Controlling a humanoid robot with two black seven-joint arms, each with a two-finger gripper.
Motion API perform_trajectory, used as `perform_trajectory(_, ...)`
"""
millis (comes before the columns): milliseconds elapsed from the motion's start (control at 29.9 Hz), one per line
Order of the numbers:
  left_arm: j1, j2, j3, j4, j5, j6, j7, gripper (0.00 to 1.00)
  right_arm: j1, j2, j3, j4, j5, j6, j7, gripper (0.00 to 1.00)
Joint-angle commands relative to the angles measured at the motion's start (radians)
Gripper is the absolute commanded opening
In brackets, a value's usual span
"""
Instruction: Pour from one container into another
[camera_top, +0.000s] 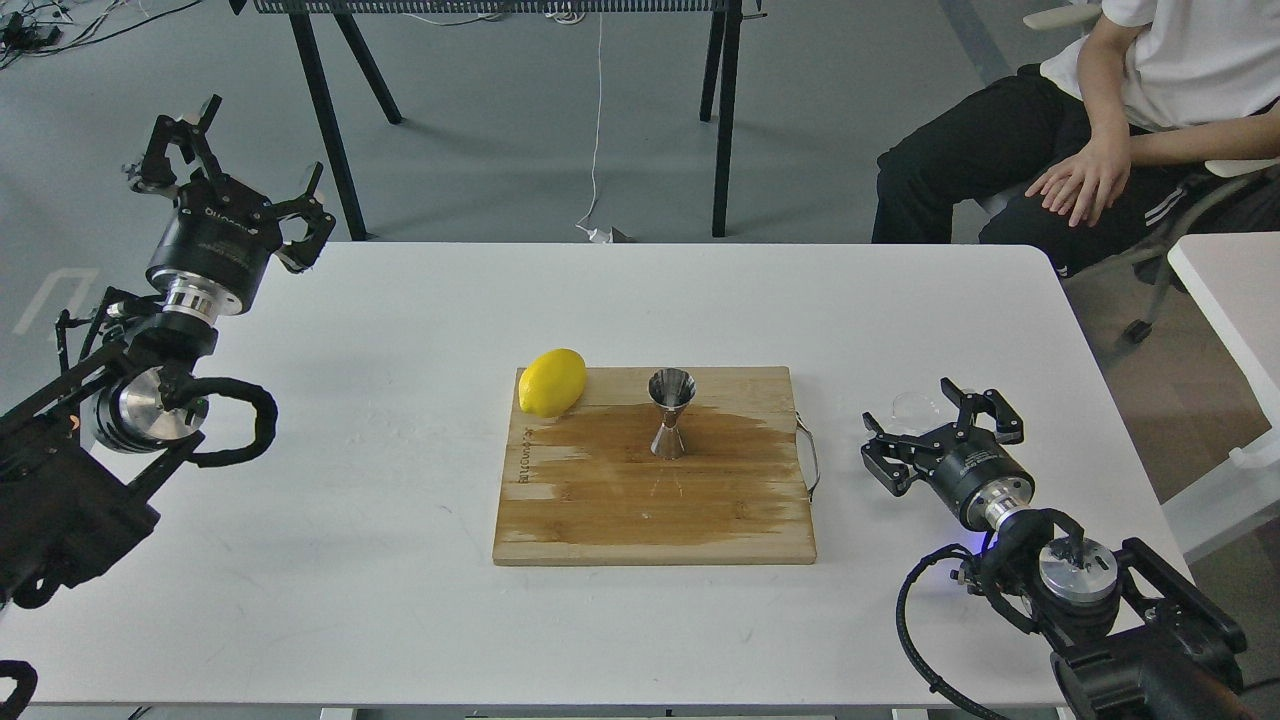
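The clear glass cup (915, 408) stands on the white table (400, 600), right of the board. My right gripper (937, 432) sits just in front of it, open, with its fingers spread wide and the cup near the gap between them; I cannot tell whether a finger touches it. The steel jigger (671, 412) stands upright on the wooden cutting board (650, 520), at the back middle, on a dark wet patch. My left gripper (238, 170) is open and held high over the table's far left corner, holding nothing.
A yellow lemon (552, 381) lies on the board's back left corner. A seated person (1100, 120) is beyond the table's far right corner. A second white table (1235, 290) stands to the right. Black table legs (725, 120) stand behind.
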Motion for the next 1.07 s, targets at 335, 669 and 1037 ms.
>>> perform_trajectory(335, -0.009, 0.006, -0.001, 0.003, -0.001, 0.001, 0.001, 1.00, 0.207, -0.054, -0.008, 0.001, -0.117, 0.128, 0.176, 1.00)
perform_trajectory(669, -0.011, -0.005, -0.015, 0.005, -0.012, -0.021, 0.004, 1.00, 0.413, -0.109, -0.009, -0.138, -0.150, 0.175, 0.332, 1.00)
perform_trajectory(1037, -0.011, -0.003, -0.044, 0.005, -0.012, -0.022, 0.004, 1.00, 0.464, -0.109, -0.071, -0.231, -0.150, 0.174, 0.332, 1.00)
